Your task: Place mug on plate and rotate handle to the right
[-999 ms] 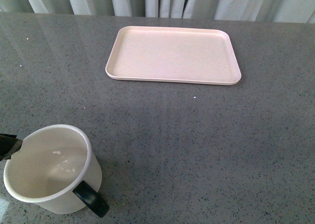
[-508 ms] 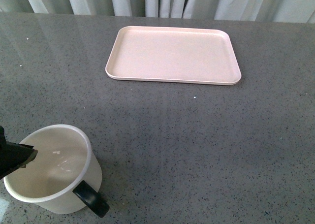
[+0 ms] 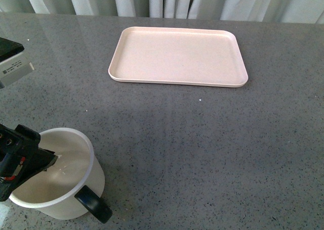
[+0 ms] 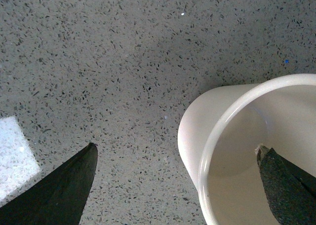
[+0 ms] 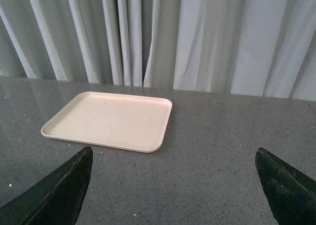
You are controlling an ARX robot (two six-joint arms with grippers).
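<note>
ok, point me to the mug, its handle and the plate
mug (image 3: pixel 71 174), front view, on its pale inside wall.
handle (image 3: pixel 94 204), front view, on the middle of the black loop.
plate (image 3: pixel 178 55), front view, on its bare pink floor.

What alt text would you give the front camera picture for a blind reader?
The robot's left gripper straddles the rim of a white mug at the near left of a grey speckled table. A pale pink tray lies farther back.

Front view tilts down across the worktop (image 3: pixel 202 149), plate (image 3: pixel 177 58) at the far side. Left wrist view sits close, straight down on the mug (image 4: pixel 237 136) rim. Right wrist view looks near level toward plate and curtains (image 5: pixel 207 37). These 2 share the plate.
</note>
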